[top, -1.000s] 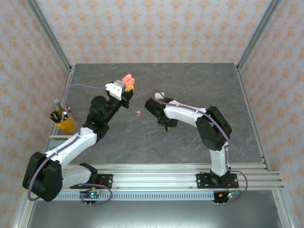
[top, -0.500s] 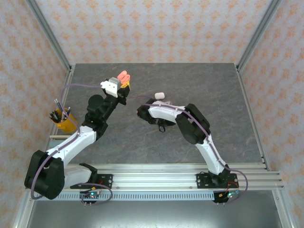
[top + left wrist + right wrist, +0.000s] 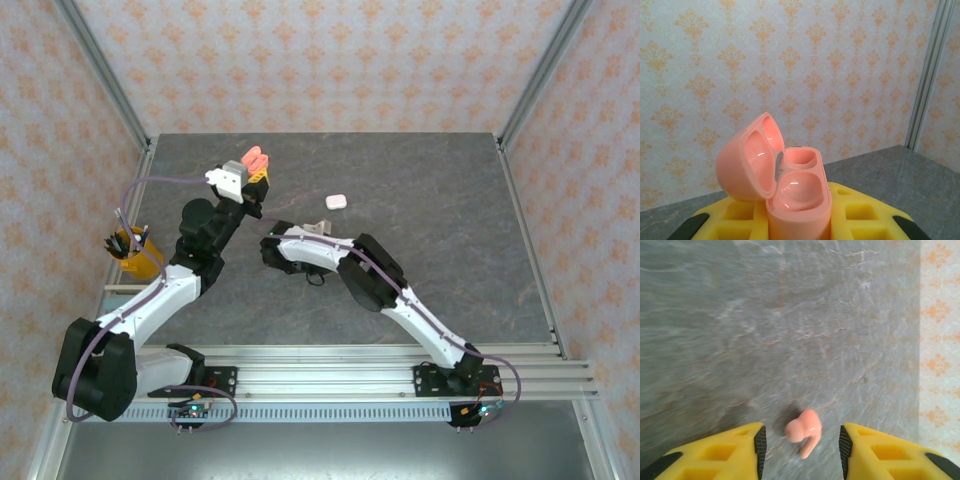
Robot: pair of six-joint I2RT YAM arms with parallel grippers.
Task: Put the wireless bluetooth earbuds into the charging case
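My left gripper [image 3: 799, 222] is shut on a salmon pink charging case [image 3: 799, 192]. The case stands upright between the yellow fingers [image 3: 875, 212] with its lid [image 3: 745, 162] swung open to the left, and both wells are empty. In the top view this case [image 3: 256, 159] is lifted at the back left in the left gripper [image 3: 254, 174]. A pink earbud [image 3: 804, 429] lies on the table between the fingers [image 3: 732, 450] of my right gripper [image 3: 801, 445]. That gripper is open and touches nothing. The right gripper [image 3: 268, 246] hangs low near the table's middle left.
A shut white pebble-shaped case [image 3: 336, 201] lies on the grey stone table [image 3: 440, 190] behind the right arm. An orange cup of pens [image 3: 137, 254] stands at the left edge. Patterned walls close the table on three sides.
The right arm has swung left over the pink earbud, and its jaws have opened wider. The left gripper has carried the open case a little left and back.
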